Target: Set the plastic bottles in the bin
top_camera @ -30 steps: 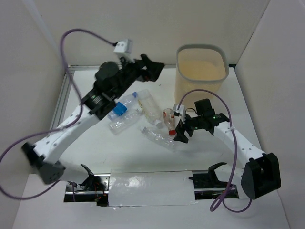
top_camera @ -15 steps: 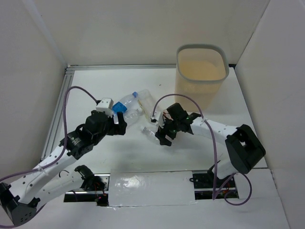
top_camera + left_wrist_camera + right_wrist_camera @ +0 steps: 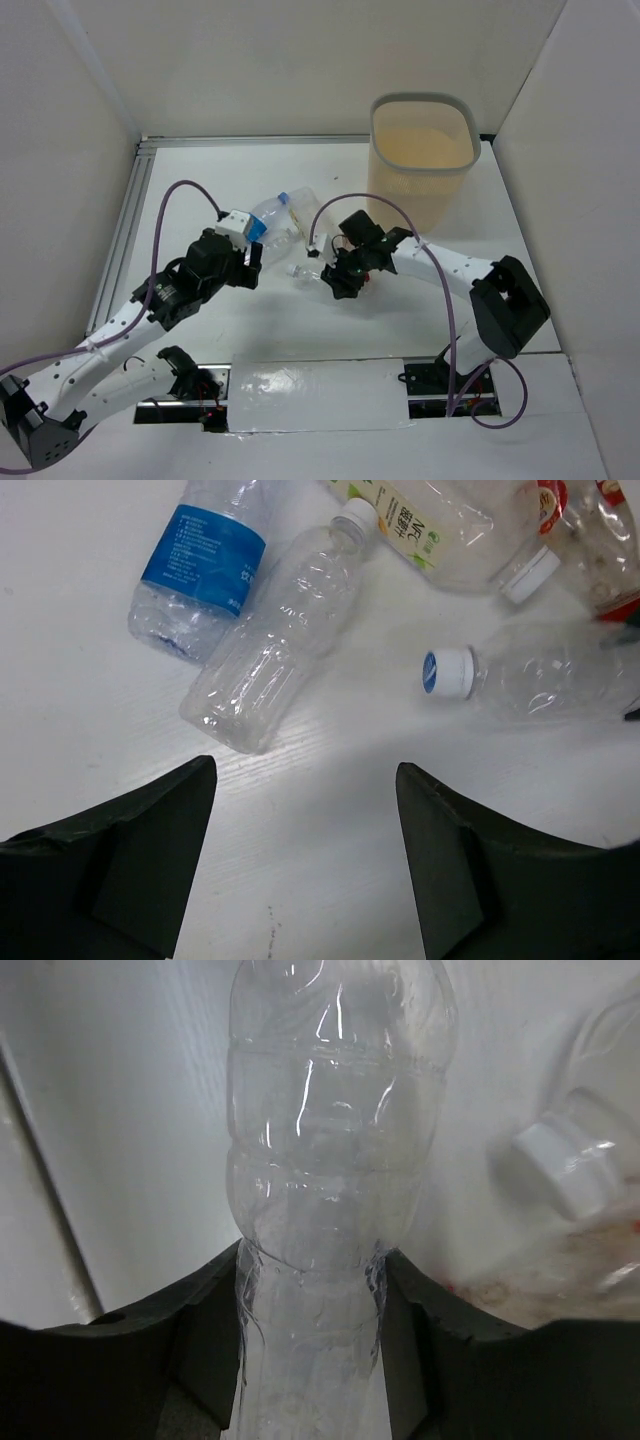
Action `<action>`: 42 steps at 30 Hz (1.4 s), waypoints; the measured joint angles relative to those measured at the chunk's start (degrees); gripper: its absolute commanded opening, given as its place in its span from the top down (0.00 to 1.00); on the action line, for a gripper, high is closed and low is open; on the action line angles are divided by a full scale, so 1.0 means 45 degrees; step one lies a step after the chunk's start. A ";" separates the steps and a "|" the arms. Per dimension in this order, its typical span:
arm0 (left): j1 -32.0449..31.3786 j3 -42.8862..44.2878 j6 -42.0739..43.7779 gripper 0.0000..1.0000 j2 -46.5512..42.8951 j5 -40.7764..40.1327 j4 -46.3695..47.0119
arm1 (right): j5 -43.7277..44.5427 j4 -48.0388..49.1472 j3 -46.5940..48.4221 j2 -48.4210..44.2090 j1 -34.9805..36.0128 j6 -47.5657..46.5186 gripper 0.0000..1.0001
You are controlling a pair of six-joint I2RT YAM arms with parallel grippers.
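My right gripper (image 3: 312, 1260) is clamped on a clear bottle (image 3: 335, 1160) just above the table (image 3: 200, 190) left of the bin (image 3: 395, 195); the other bottles (image 3: 290, 620) lie beside it. My left gripper (image 3: 305, 770) hangs farther left of the bin, jaws apart.

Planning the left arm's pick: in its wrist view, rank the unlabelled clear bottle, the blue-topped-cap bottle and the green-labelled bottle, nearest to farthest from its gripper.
1. Unlabelled clear bottle, just ahead, left.
2. Blue-topped-cap bottle, right.
3. Green-labelled bottle, top edge.

White arms (image 3: 112, 325), black joints (image 3: 500, 308), purple cables (image 3: 183, 184)
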 measured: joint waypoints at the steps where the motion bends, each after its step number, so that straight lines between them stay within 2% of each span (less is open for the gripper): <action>1: 0.0005 0.0000 0.0325 0.16 0.0146 0.0141 0.0107 | -0.0345 -0.0675 0.0627 -0.0112 -0.0063 -0.0291 0.79; 5: 0.0063 0.0000 0.1559 0.10 0.0845 0.0573 0.0573 | -0.1292 -0.2127 0.3769 -0.0471 -0.0529 -0.1005 0.80; 9: 0.0073 0.0000 0.2336 0.09 0.1622 0.0801 0.0811 | -0.1423 -0.2084 0.6819 -0.0680 -0.1360 -0.0559 0.80; 14: 0.0073 0.0000 0.3007 0.09 0.1865 0.1049 0.1059 | -0.0121 -0.0811 0.9700 -0.0729 -0.2783 0.0845 0.84; 18: 0.0073 0.0000 0.3483 0.08 0.1962 0.1185 0.1341 | 0.1637 0.0306 1.1254 -0.0486 -0.3769 0.1773 0.81; 20: 0.0087 0.0000 0.3682 0.07 0.2259 0.1180 0.1486 | 0.2152 0.0699 1.1667 -0.0262 -0.4148 0.2161 0.75; 21: 0.0131 -0.0005 0.3827 0.07 0.2526 0.1180 0.1564 | 0.2259 0.0743 1.2235 0.0223 -0.5003 0.2341 0.70; 24: 0.0233 -0.0068 0.4187 0.07 0.3555 0.1214 0.1860 | 0.2351 0.0597 1.2959 0.1316 -0.6504 0.2657 0.43; 25: 0.0257 -0.0102 0.4235 0.07 0.3857 0.1224 0.1904 | 0.2341 0.0486 1.3002 0.1671 -0.6921 0.2720 0.23; 29: 0.0325 -0.0141 0.4561 0.07 0.4901 0.1224 0.2074 | 0.2113 -0.0355 1.2706 0.2535 -0.8029 0.2977 0.03; 33: 0.0325 -0.0141 0.4794 0.06 0.5814 0.0981 0.2399 | 0.1214 -0.0855 1.2454 0.2487 -0.8539 0.3128 0.03; 36: 0.0306 -0.0102 0.4906 0.06 0.6475 0.0544 0.2589 | -0.0175 -0.0894 1.2415 0.2098 -0.9063 0.3317 0.03; 42: -0.0005 0.0389 0.5192 0.06 0.7883 -0.0894 0.2963 | -0.2963 -0.1039 1.0666 0.0063 -1.0078 0.3313 0.03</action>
